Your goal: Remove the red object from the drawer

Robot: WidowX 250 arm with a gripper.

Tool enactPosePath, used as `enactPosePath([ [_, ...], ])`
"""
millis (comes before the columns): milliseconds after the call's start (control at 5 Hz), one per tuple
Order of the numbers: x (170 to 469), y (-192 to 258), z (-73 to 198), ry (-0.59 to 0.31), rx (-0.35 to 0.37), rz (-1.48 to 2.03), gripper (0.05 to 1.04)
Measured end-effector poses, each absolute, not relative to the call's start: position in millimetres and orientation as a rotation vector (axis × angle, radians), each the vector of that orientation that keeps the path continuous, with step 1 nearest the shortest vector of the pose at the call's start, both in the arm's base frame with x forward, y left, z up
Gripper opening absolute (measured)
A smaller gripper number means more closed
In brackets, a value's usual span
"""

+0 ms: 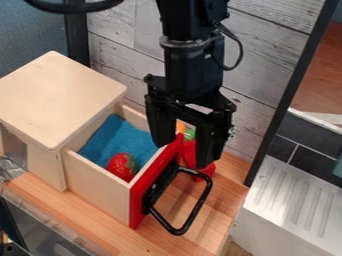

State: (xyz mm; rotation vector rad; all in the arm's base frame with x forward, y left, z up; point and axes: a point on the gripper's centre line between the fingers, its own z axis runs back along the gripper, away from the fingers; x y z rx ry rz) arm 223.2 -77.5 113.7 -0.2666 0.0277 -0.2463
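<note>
The black gripper (pixel 182 156) hangs over the drawer's red front panel, with its fingers apart and open. The wooden drawer (pixel 95 184) is pulled out of its box. Inside, a red strawberry-like object (pixel 121 166) with some green on it lies against the near side wall, on or beside a blue cloth (pixel 120 137). It sits to the lower left of the gripper and apart from it. One finger is above the drawer's interior side and the other is beyond the front panel.
A black loop handle (pixel 198 206) sticks out from the drawer front. Another red item (pixel 190 155) with green and orange bits stands behind the front panel, partly hidden. The box top (pixel 57 102) is at left, a ridged metal surface (pixel 294 200) at right.
</note>
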Motion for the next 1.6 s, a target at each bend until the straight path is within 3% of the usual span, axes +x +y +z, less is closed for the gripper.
enactPosePath([
  [200, 221, -77, 108, 0.05, -0.265, -0.248, 1.001],
  [800, 230, -27, 72, 0.077, -0.156, -0.477, 1.001],
  [1400, 250, -3, 64, -0.016, -0.049, -0.614, 1.0],
  [1600, 254, 0, 53, -0.01, -0.033, -0.598, 1.001],
])
